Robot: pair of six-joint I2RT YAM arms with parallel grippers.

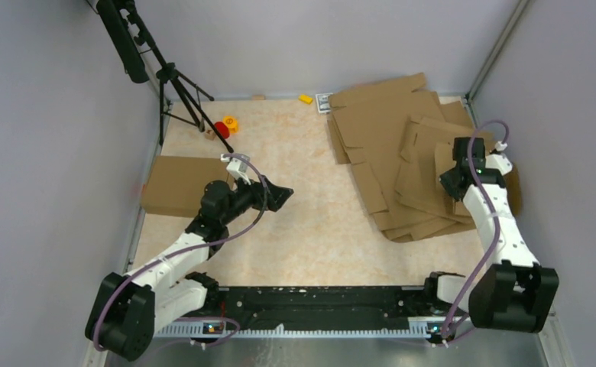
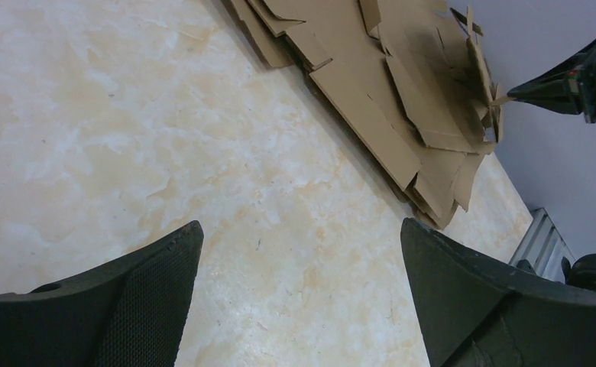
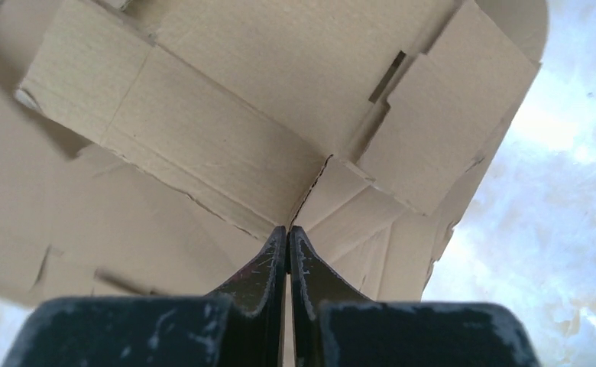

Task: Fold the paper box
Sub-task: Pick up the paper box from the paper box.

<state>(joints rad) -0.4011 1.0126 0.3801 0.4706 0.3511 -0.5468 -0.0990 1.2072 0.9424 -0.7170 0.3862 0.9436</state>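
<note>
The paper box (image 1: 421, 141) lies as a brown cardboard blank on top of a pile of several such blanks at the right of the table. It fills the right wrist view (image 3: 226, 138) with creased panels and a slot. My right gripper (image 1: 449, 183) (image 3: 289, 228) is shut, its tips together against a cut edge of the blank; the edge is pinched between them. From the left wrist camera, the right gripper (image 2: 566, 80) points at a raised flap of the pile (image 2: 402, 84). My left gripper (image 1: 280, 196) (image 2: 299, 223) hangs wide open above bare table, left of the pile.
A flat brown cardboard piece (image 1: 176, 183) lies at the left edge behind the left arm. A black tripod (image 1: 180, 84) stands at the back left, with small red (image 1: 222, 128) and yellow (image 1: 305, 99) objects near the back wall. Grey walls close in three sides.
</note>
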